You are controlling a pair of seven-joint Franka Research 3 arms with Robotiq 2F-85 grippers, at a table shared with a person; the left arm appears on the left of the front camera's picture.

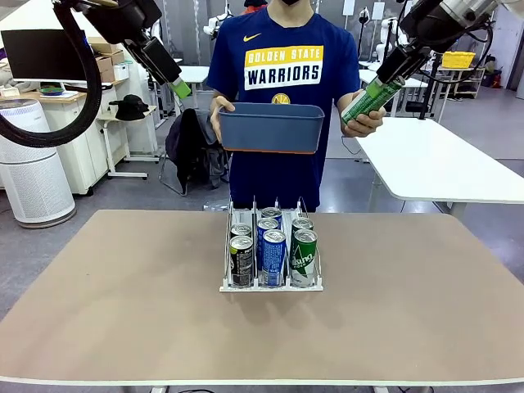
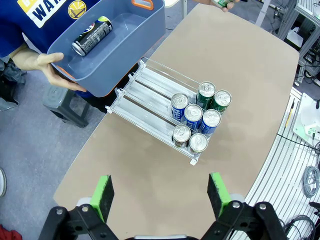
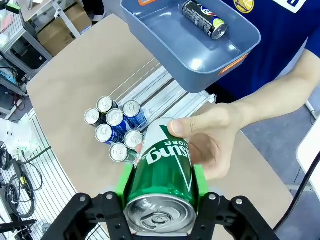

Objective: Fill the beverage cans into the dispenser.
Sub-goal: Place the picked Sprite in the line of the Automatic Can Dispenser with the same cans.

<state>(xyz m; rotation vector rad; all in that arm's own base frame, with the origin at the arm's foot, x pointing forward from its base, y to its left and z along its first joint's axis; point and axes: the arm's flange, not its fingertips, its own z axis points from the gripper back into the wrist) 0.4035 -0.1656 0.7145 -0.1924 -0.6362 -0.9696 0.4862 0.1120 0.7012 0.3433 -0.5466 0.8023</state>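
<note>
The right claw (image 3: 162,175) is clamped on a green can (image 3: 167,160), and the person's hand (image 3: 212,145) just past its pads grips the same can. Below and beyond the claw the dispenser (image 3: 162,86) sits on the desk (image 3: 75,75) with seven beverage cans (image 3: 116,120) bunched at its end nearer the robot, and farther on the person's other hand (image 2: 37,62) holds up a blue bin (image 3: 172,37) with one black-and-yellow can (image 3: 204,19) lying in it. The left claw (image 2: 161,192) hangs high over the desk, jaws apart, the dispenser below and ahead of it.
</note>
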